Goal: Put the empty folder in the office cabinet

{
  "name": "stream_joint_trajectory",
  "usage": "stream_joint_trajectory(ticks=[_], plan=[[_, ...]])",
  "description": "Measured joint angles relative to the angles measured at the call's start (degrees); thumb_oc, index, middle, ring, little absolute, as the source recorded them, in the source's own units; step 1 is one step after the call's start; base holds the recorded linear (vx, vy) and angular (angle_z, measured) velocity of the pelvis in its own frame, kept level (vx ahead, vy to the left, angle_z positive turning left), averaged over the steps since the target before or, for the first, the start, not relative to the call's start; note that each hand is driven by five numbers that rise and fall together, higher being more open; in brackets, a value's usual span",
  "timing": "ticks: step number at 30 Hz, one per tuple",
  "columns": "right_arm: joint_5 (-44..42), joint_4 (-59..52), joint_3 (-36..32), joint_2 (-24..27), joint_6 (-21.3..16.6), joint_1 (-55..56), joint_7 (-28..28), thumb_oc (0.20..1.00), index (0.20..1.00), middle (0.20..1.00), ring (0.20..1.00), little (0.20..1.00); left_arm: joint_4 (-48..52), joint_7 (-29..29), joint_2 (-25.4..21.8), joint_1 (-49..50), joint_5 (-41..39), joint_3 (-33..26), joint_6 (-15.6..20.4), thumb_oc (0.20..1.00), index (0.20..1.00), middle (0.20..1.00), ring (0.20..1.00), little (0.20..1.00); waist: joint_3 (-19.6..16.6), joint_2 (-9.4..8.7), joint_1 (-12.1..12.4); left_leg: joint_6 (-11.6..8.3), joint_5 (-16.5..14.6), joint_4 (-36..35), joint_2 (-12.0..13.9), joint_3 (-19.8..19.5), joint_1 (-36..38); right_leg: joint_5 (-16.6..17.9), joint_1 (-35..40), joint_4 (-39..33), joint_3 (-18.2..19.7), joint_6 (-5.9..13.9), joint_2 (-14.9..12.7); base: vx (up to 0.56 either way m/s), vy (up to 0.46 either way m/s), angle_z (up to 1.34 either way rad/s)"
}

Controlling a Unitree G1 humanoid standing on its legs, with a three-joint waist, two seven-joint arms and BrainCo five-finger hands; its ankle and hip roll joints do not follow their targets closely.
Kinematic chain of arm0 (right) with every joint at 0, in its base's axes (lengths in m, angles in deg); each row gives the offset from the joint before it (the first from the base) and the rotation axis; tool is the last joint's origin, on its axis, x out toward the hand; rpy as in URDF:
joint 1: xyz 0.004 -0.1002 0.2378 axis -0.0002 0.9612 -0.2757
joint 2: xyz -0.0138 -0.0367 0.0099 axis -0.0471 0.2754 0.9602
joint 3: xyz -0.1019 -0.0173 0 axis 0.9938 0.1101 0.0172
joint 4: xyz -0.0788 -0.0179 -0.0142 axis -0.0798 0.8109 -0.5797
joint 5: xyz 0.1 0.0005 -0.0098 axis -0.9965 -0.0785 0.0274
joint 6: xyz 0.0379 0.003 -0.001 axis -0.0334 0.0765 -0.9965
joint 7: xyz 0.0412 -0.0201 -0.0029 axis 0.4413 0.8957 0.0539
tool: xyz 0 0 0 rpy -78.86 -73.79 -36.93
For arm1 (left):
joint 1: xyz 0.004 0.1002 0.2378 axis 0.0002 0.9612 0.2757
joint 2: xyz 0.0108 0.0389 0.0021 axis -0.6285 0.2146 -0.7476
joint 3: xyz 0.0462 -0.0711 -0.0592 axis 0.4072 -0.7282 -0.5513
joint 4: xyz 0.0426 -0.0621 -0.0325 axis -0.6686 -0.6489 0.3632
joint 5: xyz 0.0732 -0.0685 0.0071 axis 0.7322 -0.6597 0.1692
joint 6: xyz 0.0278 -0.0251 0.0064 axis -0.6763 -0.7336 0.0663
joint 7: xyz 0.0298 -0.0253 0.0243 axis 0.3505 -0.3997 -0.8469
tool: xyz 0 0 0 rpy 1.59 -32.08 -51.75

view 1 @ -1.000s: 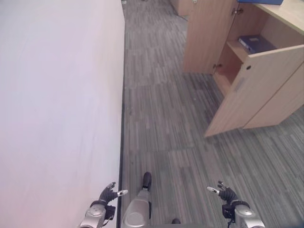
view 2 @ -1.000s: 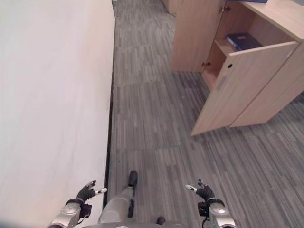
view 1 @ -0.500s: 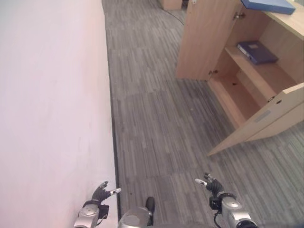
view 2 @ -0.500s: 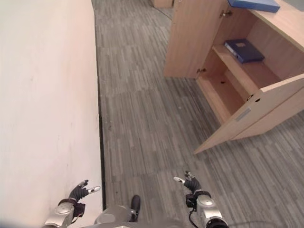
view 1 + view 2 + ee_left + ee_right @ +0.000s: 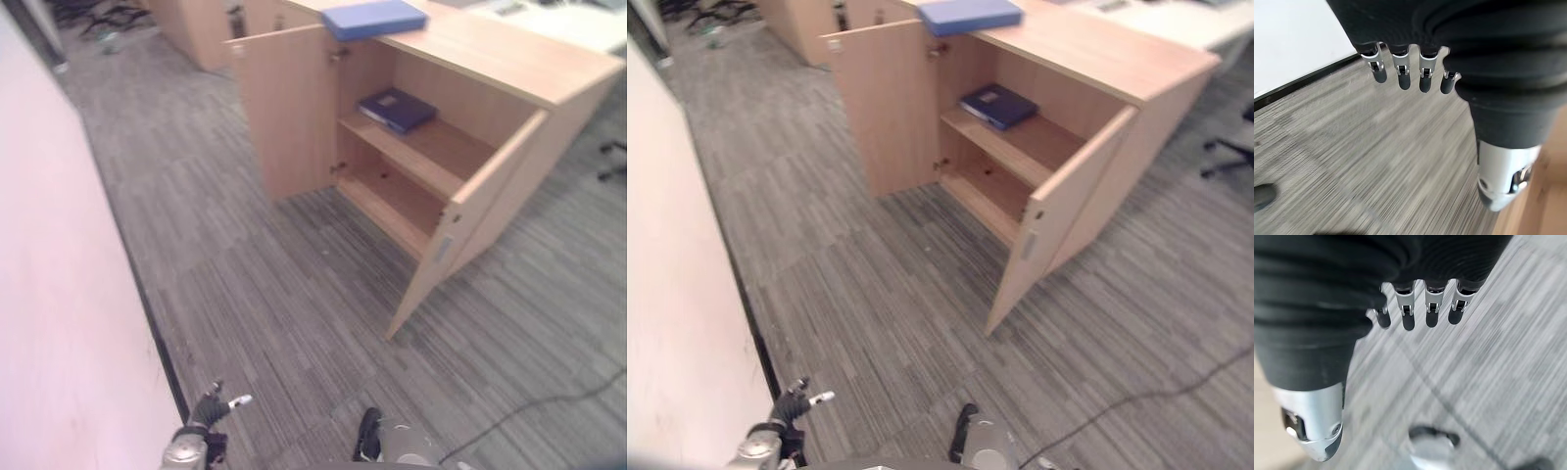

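The view has swung round to face the open office cabinet [image 5: 421, 147], the light blue folder [image 5: 374, 18] now in sight on its top, while the left robot hand [image 5: 210, 411] and right robot hand [image 5: 1420, 308] hang empty, fingers relaxed, so approach and pick-up remain.

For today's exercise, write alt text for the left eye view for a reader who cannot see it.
An open wooden cabinet stands on grey carpet, a dark blue folder on its upper shelf and a lighter blue folder on top. The left robot hand, holding nothing, shows at the bottom edge.
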Motion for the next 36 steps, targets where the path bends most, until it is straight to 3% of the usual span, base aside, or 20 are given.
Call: stream_joint_trajectory(ticks=[2, 3, 6, 7, 8, 10, 12, 16, 19, 20, 21, 22, 23, 25, 29, 30, 33, 34, 35, 36], plan=[[-1.36, -0.45, -0.13, 1.21, 0.06, -0.40, -0.12, 1.000, 1.000, 1.000, 1.000, 1.000, 0.44, 0.35, 0.85, -1.66, -0.02, 0.31, 0.00, 1.000, 1.000, 1.000, 1.000, 1.000, 0.10, 1.48, -1.74, -1.78, 1.12, 5.05, 2.49, -1.50, -2.35, -0.63, 2.01, -1.60, 1.97, -1.32, 2.27, 0.14, -0.091, -0.81], [-1.84, -0.57, 0.14, 1.53, 0.07, -1.60, -0.14, 1.000, 1.000, 1.000, 1.000, 1.000, 0.82, 0.37, 1.05, -3.39, -0.01, 0.99, 0.29, 1.000, 1.000, 1.000, 1.000, 1.000, 0.67, 1.81, -2.25, -2.34, 1.14, 14.79, 4.82, -2.81, -5.53, -1.91, 3.78, -1.28, 5.14, -2.30, 3.89, 0.16, -0.031, -1.05], [-1.90, -1.09, 1.09, 0.07, -0.13, -4.87, 0.04, 1.000, 1.000, 1.000, 1.000, 1.000, 1.01, 0.13, 0.23, -7.57, -0.03, 1.30, 0.53, 1.000, 1.000, 1.000, 1.000, 1.000, 1.79, 0.80, -4.19, -2.67, 1.24, 20.14, 5.02, -6.48, -12.09, -2.58, 5.81, -1.82, 9.54, -2.09, 4.09, 0.26, 0.187, -1.09], [-2.08, -1.22, 1.41, -0.98, 0.02, -5.09, 0.12, 1.000, 1.000, 1.000, 1.000, 1.000, 1.14, -0.29, 0.25, -9.87, -0.30, 2.22, 0.70, 1.000, 1.000, 1.000, 1.000, 1.000, 2.43, -0.32, -4.21, -2.25, 0.98, 13.54, 6.00, -7.92, -13.59, -3.03, 6.90, -2.55, 13.21, -0.21, 4.10, 0.45, 0.459, -1.23], [-2.64, -1.22, 1.73, -2.06, -0.02, -5.15, 0.16, 1.000, 1.000, 1.000, 1.000, 1.000, 1.02, -0.45, 0.28, -10.85, -1.24, 2.32, 1.11, 1.000, 1.000, 1.000, 1.000, 1.000, 3.17, -1.41, -4.14, -6.15, 3.95, 2.09, 11.12, -8.98, -14.35, -3.12, 8.69, -3.36, 16.16, 1.44, 4.70, 0.40, 0.409, -1.44], [-3.08, -0.62, 2.45, -1.39, 0.15, -4.98, 0.11, 1.000, 1.000, 1.000, 1.000, 1.000, 0.80, -0.42, 0.37, -10.38, -1.25, 2.55, 1.12, 1.000, 1.000, 1.000, 1.000, 1.000, 3.35, -0.50, -4.29, -7.93, 8.51, -13.76, 17.15, -13.29, -13.73, -4.45, 9.67, -3.41, 20.52, 3.16, 6.97, 0.31, 0.290, -1.31], [-3.22, -0.15, 2.51, 0.20, 0.24, -5.34, 0.10, 1.000, 1.000, 1.000, 1.000, 1.000, 0.65, -0.20, 0.44, -10.75, -1.25, 2.99, 1.05, 1.000, 1.000, 1.000, 1.000, 1.000, 4.53, 1.44, -3.82, -8.22, 12.79, -23.14, 19.49, -18.67, -13.82, -5.86, 10.41, -2.86, 23.84, 4.55, 8.11, 0.26, 0.255, -1.04], [-3.45, -0.08, 2.01, 2.39, 0.58, -4.55, 0.04, 1.000, 1.000, 1.000, 1.000, 1.000, -0.23, -0.08, 1.23, -10.11, -1.26, 3.80, 1.13, 1.000, 1.000, 1.000, 1.000, 1.000, 6.09, 0.71, -2.03, -8.49, 15.96, -21.31, 18.35, -24.94, -16.64, -11.45, 10.28, 4.51, 29.65, 4.71, 5.61, 0.27, 0.397, -0.78], [-3.47, -0.08, 0.28, 3.06, 0.60, -5.06, 0.00, 1.000, 1.000, 1.000, 1.000, 1.000, -1.01, -0.12, 1.88, -7.95, -1.27, 3.68, 1.36, 1.000, 1.000, 1.000, 1.000, 1.000, 5.21, 0.79, 0.25, -7.87, 16.96, -19.83, 18.21, -28.53, -16.07, -15.06, 10.56, 7.17, 35.16, 9.72, 1.99, 0.14, 0.413, -0.86], [-3.44, -0.41, 0.58, 4.08, 0.41, -4.91, 0.27, 1.000, 1.000, 1.000, 1.000, 1.000, -0.75, -0.17, 2.42, -6.83, -1.29, 3.78, 1.38, 1.000, 1.000, 1.000, 1.000, 1.000, 5.13, 1.09, 0.24, -3.89, 19.56, -18.93, 18.44, -27.70, -16.35, -16.14, 10.23, 8.34, 35.22, 11.58, 0.67, 0.09, 0.502, -0.81], [-3.39, -0.44, 0.06, 5.69, 0.31, -4.62, 0.37, 1.000, 1.000, 1.000, 1.000, 1.000, -0.44, -0.15, 3.39, -6.15, -1.39, 4.31, 1.59, 1.000, 1.000, 1.000, 1.000, 1.000, 4.62, 2.55, 0.14, -5.35, 20.50, -15.78, 18.23, -26.89, -16.67, -17.65, 10.53, 8.94, 34.30, 14.17, -1.11, 0.04, 0.577, -0.20], [-3.40, 0.08, 0.15, 4.95, 0.76, -5.01, 0.11, 1.000, 1.000, 1.000, 1.000, 1.000, -1.43, -0.26, 3.19, -6.49, -1.75, 4.14, 1.55, 1.000, 1.000, 1.000, 1.000, 1.000, 4.73, 1.21, -0.36, -12.62, 16.06, -15.36, 16.05, -25.75, -15.85, -18.44, 10.24, 11.07, 32.89, 15.02, -4.40, 0.07, 0.770, 0.08], [-3.39, -0.04, -0.02, 3.19, 0.75, -4.83, 0.16, 1.000, 1.000, 1.000, 1.000, 1.000, -1.95, -0.32, 2.41, -7.78, -1.77, 4.28, 1.40, 1.000, 1.000, 1.000, 1.000, 1.000, 4.87, -1.45, 0.00, -13.03, 15.36, -14.47, 13.17, -25.60, -16.33, -17.17, 10.10, 10.62, 33.36, 15.82, -8.12, 0.06, 0.598, 0.32], [-3.40, -0.11, -1.33, 0.34, 0.82, -4.58, 0.86, 1.000, 1.000, 1.000, 1.000, 1.000, -1.26, -0.24, 1.63, -9.78, -1.76, 4.19, 1.99, 1.000, 1.000, 1.000, 1.000, 1.000, 4.58, -2.54, 1.75, -10.88, 10.42, -4.54, 11.66, -21.06, -22.65, -10.77, 12.55, 3.49, 32.96, 15.78, -11.53, 0.10, 0.383, 0.06], [-3.45, 0.71, -2.30, -3.34, 1.06, -4.46, 1.63, 1.000, 1.000, 1.000, 1.000, 1.000, -1.66, -0.63, -1.63, -10.55, -1.72, 4.53, 1.99, 1.000, 1.000, 1.000, 1.000, 1.000, 2.48, -4.46, 1.80, -6.02, 7.12, -1.13, 6.28, -18.39, -21.97, 3.84, 16.45, -3.75, 29.11, 15.08, -16.54, 0.01, 0.474, -0.14], [-3.47, 0.57, -2.29, -3.60, 0.60, -4.64, 1.77, 1.000, 1.000, 1.000, 1.000, 1.000, -1.62, -0.58, -2.95, -10.34, -1.70, 4.76, 2.05, 1.000, 1.000, 1.000, 1.000, 1.000, 1.73, -3.98, 3.22, -5.26, 6.34, -2.92, 6.19, -14.71, -21.68, 9.48, 12.89, -2.99, 28.13, 14.23, -18.04, -0.11, 0.656, -0.79], [-3.43, -1.12, 0.28, -3.73, 0.76, -6.01, 1.59, 1.000, 1.000, 1.000, 1.000, 1.000, 2.11, -0.31, -4.73, -7.81, -1.74, 3.56, 1.99, 1.000, 1.000, 1.000, 1.000, 1.000, 1.92, -4.05, 4.53, -1.64, 8.54, -7.32, 5.65, -7.22, -19.33, 19.52, 7.09, -3.90, 9.06, 13.47, -22.16, -0.07, 0.373, -1.11], [-3.43, -0.93, 0.72, -3.91, 0.77, -5.28, 1.67, 1.000, 1.000, 1.000, 1.000, 1.000, 1.60, -0.15, -4.50, -8.50, -1.75, 3.69, 1.85, 1.000, 1.000, 1.000, 1.000, 1.000, 1.84, -3.89, 4.00, -1.53, 9.13, -8.23, 4.92, -7.26, -18.41, 18.54, 7.45, -3.56, 7.72, 14.05, -22.34, -0.06, 0.738, -0.28], [-3.39, -3.10, 1.80, -4.51, 1.34, -2.91, 1.57, 1.000, 1.000, 1.000, 1.000, 1.000, 2.25, -0.02, -4.52, -8.43, -2.00, 3.35, 2.11, 1.000, 1.000, 1.000, 1.000, 1.000, 2.29, -3.35, 4.42, 1.78, 9.69, -9.68, 3.18, -7.12, -17.43, 15.05, 7.46, 0.11, 7.77, 16.56, -20.17, -0.06, 0.737, -0.02], [-3.39, -4.04, 1.80, -5.39, 1.39, -2.73, 1.89, 1.000, 1.000, 1.000, 1.000, 1.000, 2.08, 0.21, -4.28, -7.88, -2.27, 2.33, 2.63, 1.000, 1.000, 1.000, 1.000, 1.000, 2.95, -2.78, 4.60, 3.75, 11.87, -13.80, 3.74, -6.81, -14.66, 8.13, 5.39, 8.41, 7.39, 16.46, -16.45, -0.02, 0.570, -0.09]])
